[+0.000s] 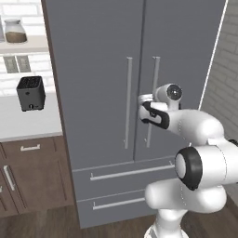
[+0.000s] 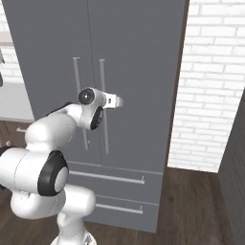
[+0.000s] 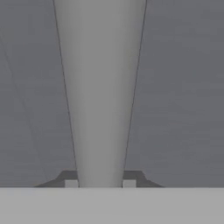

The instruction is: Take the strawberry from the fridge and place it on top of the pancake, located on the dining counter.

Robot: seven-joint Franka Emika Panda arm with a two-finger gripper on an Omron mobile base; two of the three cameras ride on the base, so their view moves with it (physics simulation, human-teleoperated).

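My gripper is at the fridge, whose 2 upper doors are both closed above 2 bottom drawers. In the hand view the right door handle runs up between my 2 fingertips, 1 on each side and seemingly touching it, so I appear to be clamped on that bar, though the tips are mostly cut off. From the left base view my hand sits at the right door handle, just beside the left door handle. A black toaster stands on the wall counter, with a jar on a shelf above.
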